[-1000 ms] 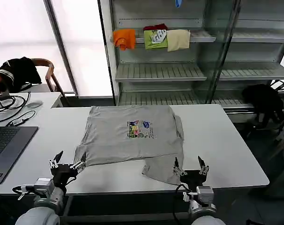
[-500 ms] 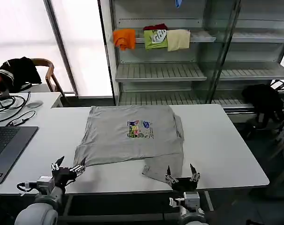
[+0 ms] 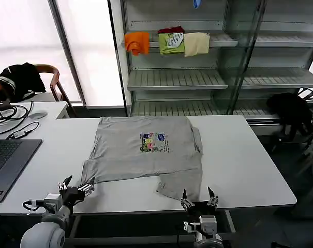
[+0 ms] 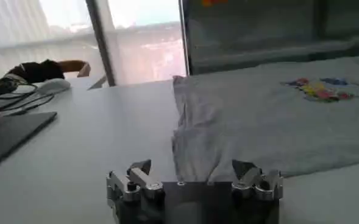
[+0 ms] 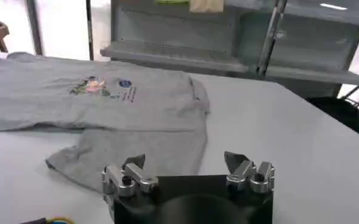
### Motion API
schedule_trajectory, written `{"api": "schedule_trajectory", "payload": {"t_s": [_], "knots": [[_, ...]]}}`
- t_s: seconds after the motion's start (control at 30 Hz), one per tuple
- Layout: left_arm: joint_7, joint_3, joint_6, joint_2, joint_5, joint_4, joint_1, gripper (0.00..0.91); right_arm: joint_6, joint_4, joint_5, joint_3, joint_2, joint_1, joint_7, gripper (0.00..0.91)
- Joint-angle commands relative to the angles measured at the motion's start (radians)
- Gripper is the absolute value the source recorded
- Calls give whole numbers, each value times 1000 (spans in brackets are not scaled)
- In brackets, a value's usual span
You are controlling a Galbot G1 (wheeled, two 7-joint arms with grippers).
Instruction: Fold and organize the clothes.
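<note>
T-shirt (image 3: pixel 146 150): spread flat at centre of the white table (image 3: pixel 249 160), print (image 3: pixel 154 142) up, 1 sleeve lying loose at its lower right.
Left gripper (image 3: pixel 74 185): lower left, at the table's near edge, fingers spread, holding nothing.
Right gripper (image 3: pixel 198 198): bottom centre, just below the sleeve, fingers apart, holding nothing.

A white bench (image 3: pixel 239 155) carries a light grey T-shirt (image 3: pixel 146 155), spread flat with its printed chest facing up.
</note>
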Motion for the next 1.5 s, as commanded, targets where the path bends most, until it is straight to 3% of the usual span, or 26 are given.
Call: {"api": "schedule_trajectory", "payload": {"t_s": [0.03, 0.67, 0.7, 0.73, 0.77, 0.8, 0.83, 0.87, 0.9, 0.93, 0.97, 1.5], "knots": [[2, 4, -7, 2, 0, 37, -13, 907, 3, -12, 6, 0, 2, 1, 2, 907], [4, 36, -9, -4, 29, 47, -10, 907, 13, -61, 48, 8, 7, 11, -6, 907], [4, 39, -9, -5, 31, 46, -8, 816, 15, -66, 51, 6, 6, 11, -9, 897], [4, 40, -9, -5, 34, 45, -8, 746, 15, -67, 56, 5, 6, 11, -10, 826], [4, 43, -9, -6, 39, 44, -6, 625, 15, -72, 66, 6, 7, 11, -10, 605], [6, 45, -10, -8, 50, 43, -2, 584, 16, -78, 71, 8, 8, 12, -11, 554], [7, 46, -10, -9, 53, 42, 0, 443, 20, -83, 76, 10, 9, 11, -13, 443], [7, 47, -10, -10, 56, 41, 3, 363, 25, -89, 80, 15, 10, 9, -15, 363], [9, 48, -10, -11, 60, 40, 4, 161, 31, -92, 82, 17, 10, 6, -18, 131], [9, 49, -10, -11, 63, 40, 5, 91, 36, -94, 82, 18, 9, 5, -19, 20], [9, 50, -10, -13, 65, 39, 5, 20, 41, -96, 84, 18, 8, 3, -20, 0], [14, 54, -16, -31, 74, 40, 12, 20, 90, -83, 98, 31, -1, -13, -38, 0]]}}
